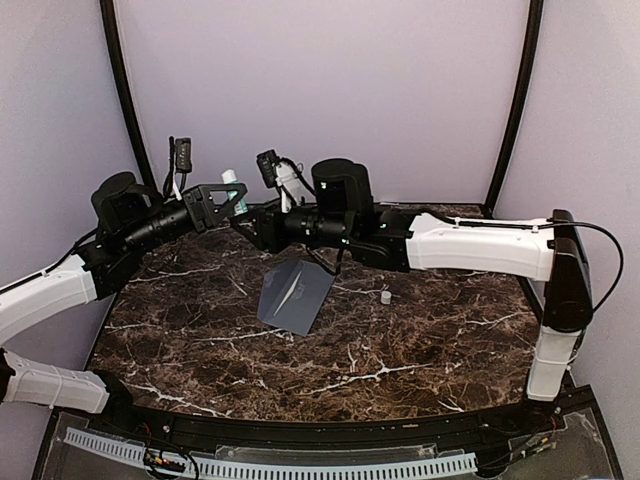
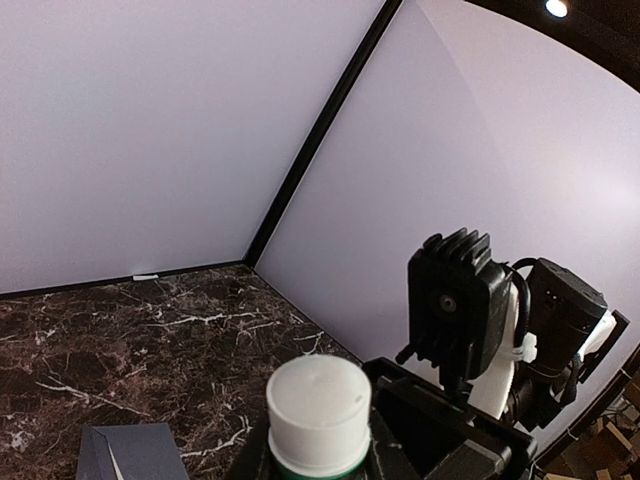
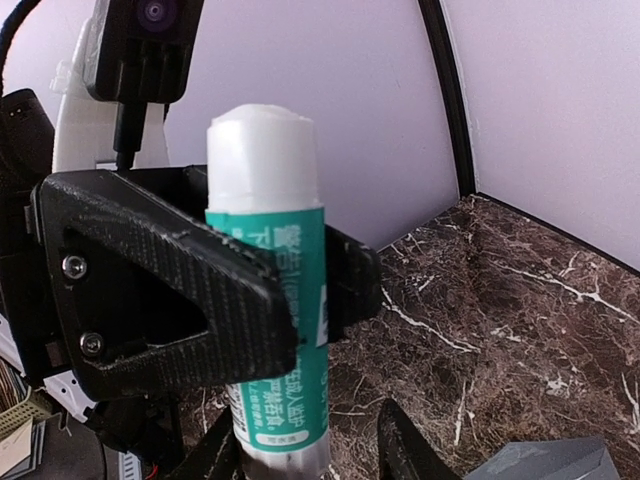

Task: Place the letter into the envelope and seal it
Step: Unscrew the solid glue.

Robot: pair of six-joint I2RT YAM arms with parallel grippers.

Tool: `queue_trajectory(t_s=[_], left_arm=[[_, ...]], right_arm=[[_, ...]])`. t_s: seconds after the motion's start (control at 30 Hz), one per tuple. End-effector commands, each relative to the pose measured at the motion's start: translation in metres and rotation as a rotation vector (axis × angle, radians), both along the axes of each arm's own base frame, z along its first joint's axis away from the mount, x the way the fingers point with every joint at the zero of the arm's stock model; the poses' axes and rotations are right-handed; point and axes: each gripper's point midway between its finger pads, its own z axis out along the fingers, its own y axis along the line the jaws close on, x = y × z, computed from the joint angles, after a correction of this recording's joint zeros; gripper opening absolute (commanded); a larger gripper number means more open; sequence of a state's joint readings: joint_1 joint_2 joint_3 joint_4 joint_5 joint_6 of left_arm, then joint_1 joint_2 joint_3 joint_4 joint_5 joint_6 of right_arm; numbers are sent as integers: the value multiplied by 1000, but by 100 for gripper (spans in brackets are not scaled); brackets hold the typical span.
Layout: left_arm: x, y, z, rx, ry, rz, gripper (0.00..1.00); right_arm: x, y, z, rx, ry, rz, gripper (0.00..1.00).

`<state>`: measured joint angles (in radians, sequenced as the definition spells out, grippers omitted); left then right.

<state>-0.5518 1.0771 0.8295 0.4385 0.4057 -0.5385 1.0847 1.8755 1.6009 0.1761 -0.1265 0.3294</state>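
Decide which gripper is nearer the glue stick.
Left. The left gripper is clamped on the middle of the upright glue stick. The right gripper is open at the stick's lower end, its fingers on either side, one clearly not touching.

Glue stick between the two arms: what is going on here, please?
The left gripper holds a green-and-white glue stick upright above the far part of the table. The right gripper has its fingers on either side of the stick's lower end, not yet closed on it. The grey envelope lies on the table nearby. The letter is not visible.
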Motion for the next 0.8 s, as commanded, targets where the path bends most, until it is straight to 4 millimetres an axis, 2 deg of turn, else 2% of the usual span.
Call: queue_trajectory(t_s=[0.0,0.3,0.47,0.63,0.77], left_arm=[[-4,0,14,-19,-49,-17,0],[-4,-2,13,-8,-48,-34,0],[-10,-6,13,0,-54,-76,0],[-40,-18,19,-15,-101,-254,0],[-71,-25,29,-43,-155,-430,0]], right_arm=[[0,5,17,36,-31,-2,39],[-5,1,25,52,-63,20,17],[-11,-9,35,104,-56,68,13],[-28,-31,58,254,-48,228,13],[-52,-45,76,351,-60,383,13]])
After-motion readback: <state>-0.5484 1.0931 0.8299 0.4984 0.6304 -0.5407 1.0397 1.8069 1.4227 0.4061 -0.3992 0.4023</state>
